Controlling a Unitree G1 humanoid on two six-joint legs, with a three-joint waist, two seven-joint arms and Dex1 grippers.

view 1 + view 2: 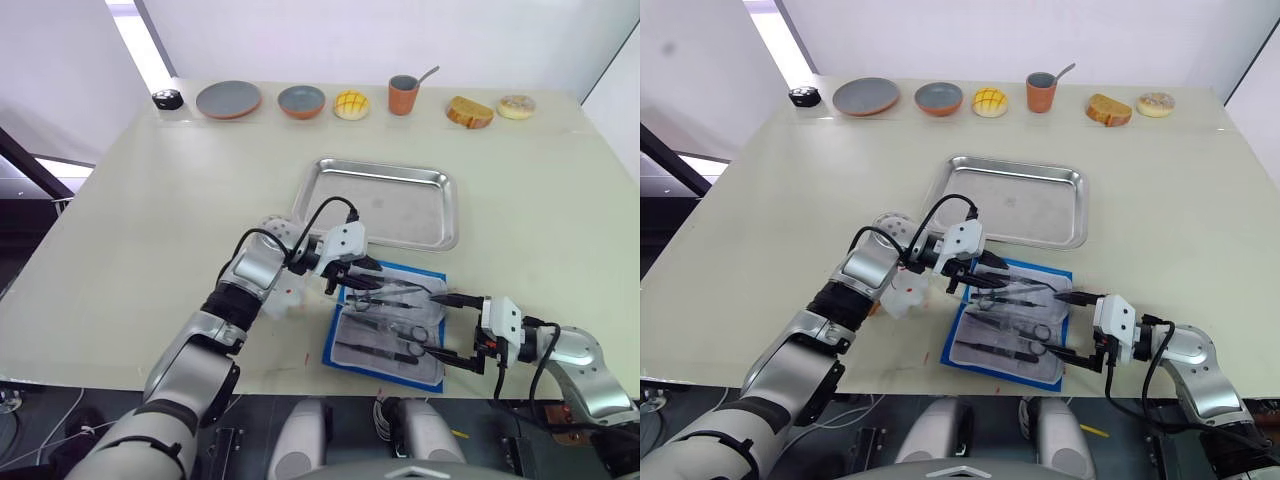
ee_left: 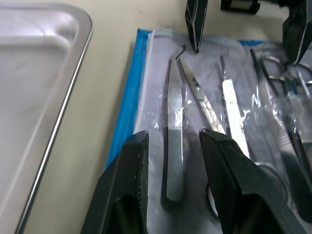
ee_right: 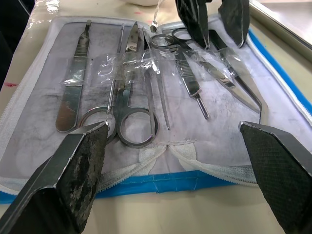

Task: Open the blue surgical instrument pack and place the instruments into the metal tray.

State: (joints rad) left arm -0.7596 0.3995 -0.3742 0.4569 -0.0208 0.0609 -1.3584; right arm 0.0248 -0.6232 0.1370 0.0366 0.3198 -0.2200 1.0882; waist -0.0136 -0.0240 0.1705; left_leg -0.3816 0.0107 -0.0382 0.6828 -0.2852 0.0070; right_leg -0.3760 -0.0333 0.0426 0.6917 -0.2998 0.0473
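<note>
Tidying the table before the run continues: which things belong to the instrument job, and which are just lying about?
For the job:
blue pack, lying open
instruments in its lining
metal tray
left gripper, part open
right gripper, open

Lying about:
plate and bowl
orange cup with spoon
bun
cake slice
doughnut

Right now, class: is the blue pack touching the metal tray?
Apart. In the left wrist view a strip of bare table lies between the blue pack's edge and the metal tray's rim.
</note>
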